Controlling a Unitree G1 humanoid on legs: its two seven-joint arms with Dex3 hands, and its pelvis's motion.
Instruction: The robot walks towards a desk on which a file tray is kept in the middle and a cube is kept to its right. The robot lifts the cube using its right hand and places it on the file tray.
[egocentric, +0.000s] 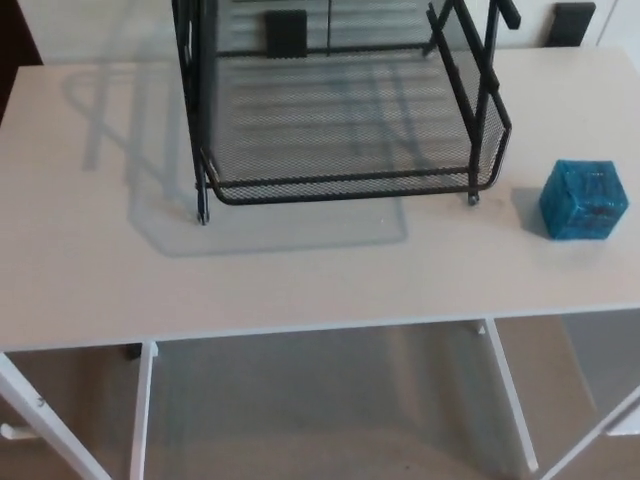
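A black wire-mesh file tray (350, 185) stands on the middle of the white desk (280, 280), its upper tiers cut off by the picture's top edge. A blue cube (584, 199) rests on the desk to the right of the tray, near the right edge of the view and a little apart from the tray's front right foot. Neither of my hands shows in the head view.
The desk's front edge (300, 332) runs across the lower part of the picture, with white legs and floor below it. Two dark objects (286, 32) sit behind the tray by the wall.
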